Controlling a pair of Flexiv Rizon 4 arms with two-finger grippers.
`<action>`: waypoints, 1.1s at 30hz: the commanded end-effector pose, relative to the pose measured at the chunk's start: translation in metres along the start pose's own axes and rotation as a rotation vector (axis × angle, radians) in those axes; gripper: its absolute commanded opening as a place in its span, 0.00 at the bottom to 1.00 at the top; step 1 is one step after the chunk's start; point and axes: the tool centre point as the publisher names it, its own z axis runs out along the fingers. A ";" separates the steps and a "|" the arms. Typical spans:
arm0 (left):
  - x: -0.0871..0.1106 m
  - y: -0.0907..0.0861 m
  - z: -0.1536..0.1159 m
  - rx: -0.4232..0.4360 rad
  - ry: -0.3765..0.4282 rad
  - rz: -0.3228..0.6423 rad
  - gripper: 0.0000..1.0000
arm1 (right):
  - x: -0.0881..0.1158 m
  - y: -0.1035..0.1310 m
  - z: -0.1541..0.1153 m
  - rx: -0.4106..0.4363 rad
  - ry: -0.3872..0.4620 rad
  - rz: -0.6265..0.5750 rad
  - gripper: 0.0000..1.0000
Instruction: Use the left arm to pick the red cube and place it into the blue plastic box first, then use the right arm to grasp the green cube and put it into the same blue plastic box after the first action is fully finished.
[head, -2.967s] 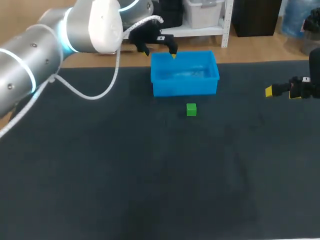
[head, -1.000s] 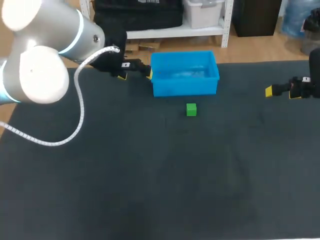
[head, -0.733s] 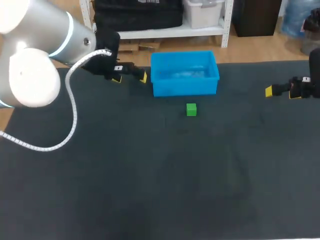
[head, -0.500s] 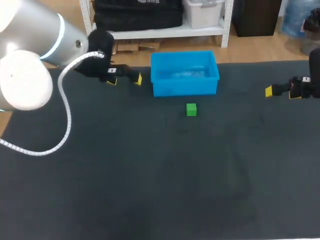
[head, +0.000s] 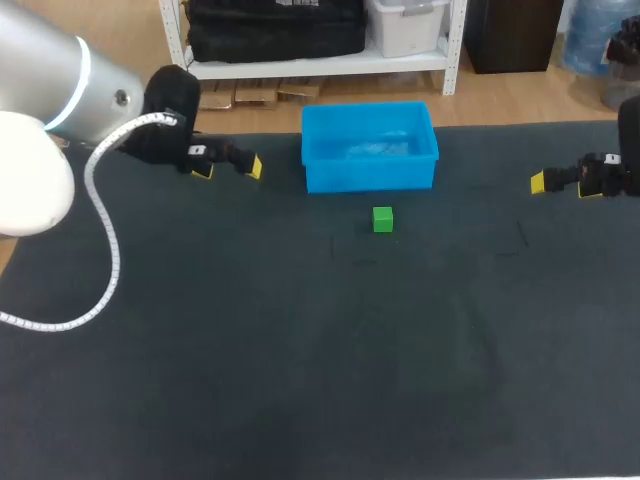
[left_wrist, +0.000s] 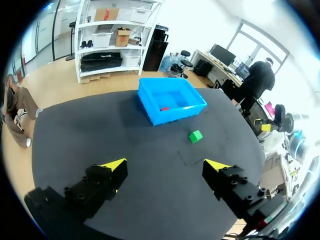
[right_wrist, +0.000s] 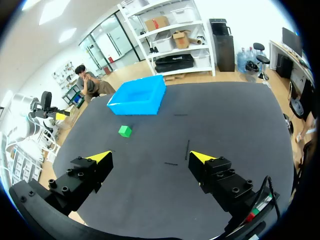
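Note:
The blue plastic box (head: 369, 146) stands at the table's far middle. In the left wrist view the red cube (left_wrist: 164, 108) lies inside the box (left_wrist: 172, 99); the head view does not show it. The green cube (head: 382, 219) sits on the mat just in front of the box, also visible as the green cube (left_wrist: 195, 135) and the green cube (right_wrist: 124, 131). My left gripper (head: 228, 167) hangs open and empty, left of the box. My right gripper (head: 560, 183) is open and empty at the table's right edge, far from the green cube. The box (right_wrist: 138, 96) shows ahead in the right wrist view.
The dark mat (head: 320, 330) covers the whole table. Small faint marks lie on it near the green cube. A white cable (head: 100, 250) loops down from my left arm over the mat's left side.
My left gripper has drawn away from the box, moving left and slightly toward the front, still open. The right arm and the green cube have stayed put.

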 end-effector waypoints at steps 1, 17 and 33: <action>0.009 0.006 -0.010 0.010 -0.011 0.000 1.00 | 0.000 0.000 0.000 0.001 0.001 0.000 1.00; 0.014 0.016 -0.022 0.029 -0.014 0.010 1.00 | 0.000 0.000 0.000 0.001 0.001 0.000 1.00; 0.014 0.016 -0.022 0.029 -0.014 0.010 1.00 | 0.000 0.000 0.000 0.001 0.001 0.000 1.00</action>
